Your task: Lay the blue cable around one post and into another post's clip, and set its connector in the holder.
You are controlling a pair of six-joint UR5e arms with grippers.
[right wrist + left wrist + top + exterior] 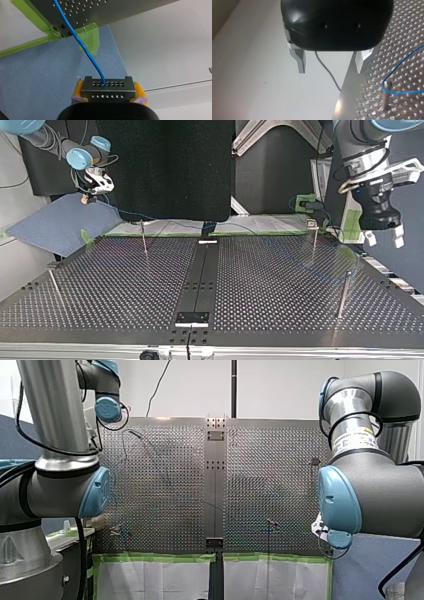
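The right pincer (108,89) held the black connector (108,86) clamped tight, off the desk's (112,10) taped corner; the blue cable (82,42) ran from it across the desk and curved round a post (386,97); the left pincer (331,62) hung wide open, empty, beyond the desk's edge.

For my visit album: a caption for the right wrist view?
Right gripper clamps the connector; its blue cable leads ahead to the perforated table.
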